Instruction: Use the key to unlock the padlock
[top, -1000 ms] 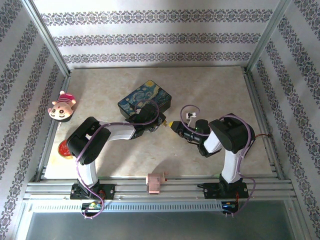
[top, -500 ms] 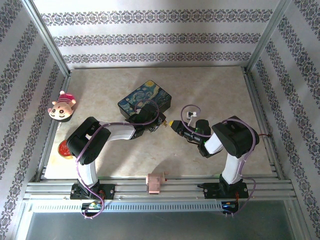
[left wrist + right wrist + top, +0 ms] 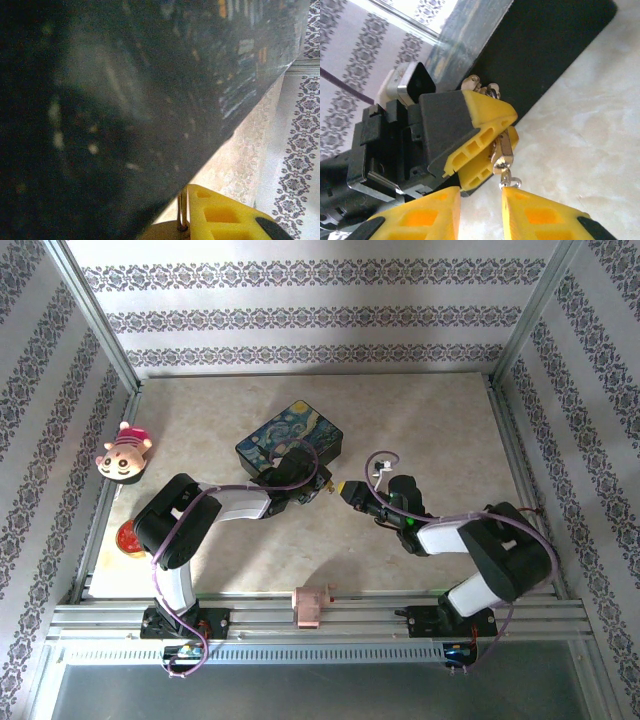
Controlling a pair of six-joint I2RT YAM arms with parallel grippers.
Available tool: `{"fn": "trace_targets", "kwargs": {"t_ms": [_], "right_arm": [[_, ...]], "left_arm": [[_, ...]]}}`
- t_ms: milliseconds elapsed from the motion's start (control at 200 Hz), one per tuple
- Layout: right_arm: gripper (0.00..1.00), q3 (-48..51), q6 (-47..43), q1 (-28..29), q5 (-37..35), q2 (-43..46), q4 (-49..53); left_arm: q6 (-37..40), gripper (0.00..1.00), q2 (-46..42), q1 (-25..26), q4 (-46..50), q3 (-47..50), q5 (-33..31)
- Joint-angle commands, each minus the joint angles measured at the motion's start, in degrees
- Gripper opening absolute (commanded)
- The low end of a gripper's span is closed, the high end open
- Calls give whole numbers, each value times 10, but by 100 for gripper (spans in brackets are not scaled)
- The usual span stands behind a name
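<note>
My left gripper [image 3: 322,483] sits at the near corner of the painted box [image 3: 290,440], shut on the tiny brass padlock [image 3: 159,234]. The padlock's thin shackle [image 3: 181,212] rises beside my yellow finger [image 3: 220,215]. In the right wrist view the left gripper [image 3: 507,127] clamps the lock, and the shackle top [image 3: 491,89] peeks above its fingers. A silvery key [image 3: 503,146] sticks out from between them, and its small ring [image 3: 509,181] hangs down. My right gripper [image 3: 481,200] is open just below, one fingertip [image 3: 520,197] touching the ring. It also shows from above [image 3: 347,489].
A pink cartoon plush [image 3: 124,452] and a red round object [image 3: 128,537] lie at the table's left edge. A pink block [image 3: 311,606] sits on the front rail. The dark side of the box [image 3: 125,100] is close against the left wrist camera.
The right arm's elbow has swung down and out to the right, and its gripper has crept slightly left toward the left gripper. The left arm has held still.
</note>
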State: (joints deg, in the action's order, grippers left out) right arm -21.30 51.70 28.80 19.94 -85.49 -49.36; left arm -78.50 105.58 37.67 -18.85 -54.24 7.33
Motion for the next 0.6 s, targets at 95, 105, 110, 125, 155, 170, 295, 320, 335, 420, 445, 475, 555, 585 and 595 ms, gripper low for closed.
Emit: {"fn": "trace_targets", "kwargs": {"t_ms": [95,105,110,125,155,170,295,320,335,420,445,475,555,585,595], "right_arm": [[25,-28,-54,9,-47,57,172],[25,-28,-53,10,-47,58,174],[25,-28,-53,10,-47,58,175],[25,-29,-50,10,-47,59,178],[24,-29,-47,11,-46,60,178],[24,-29,-46,11,-45,59,177],[22,-36,-42,17,-41,49,169],[22,-38,-42,18,-39,45,167],[22,-39,-41,18,-38,42,166],[21,-48,-39,20,-28,26,151],[21,-51,-38,21,-25,21,146],[21,-54,-36,23,-22,14,140],[20,-64,-35,27,-17,0,131],[20,-68,-36,29,-17,-4,131],[20,-69,-36,29,-17,-7,130]], "left_arm": [[-56,0,21,-2,44,11,86],[-56,0,21,-2,44,11,86],[-56,0,21,-2,44,11,87],[-56,0,22,-2,44,11,87],[-57,0,22,-2,43,10,87],[-56,0,23,-2,43,10,87],[-55,0,23,-2,43,9,89],[-55,0,23,-2,44,9,88],[-55,0,23,-2,45,9,88],[-55,0,23,-2,44,10,89],[-55,0,23,-2,44,10,89],[-55,0,23,-2,44,10,89],[-55,0,24,-2,43,11,90],[-55,0,23,-2,43,11,91],[-55,0,24,-2,43,11,90]]}}
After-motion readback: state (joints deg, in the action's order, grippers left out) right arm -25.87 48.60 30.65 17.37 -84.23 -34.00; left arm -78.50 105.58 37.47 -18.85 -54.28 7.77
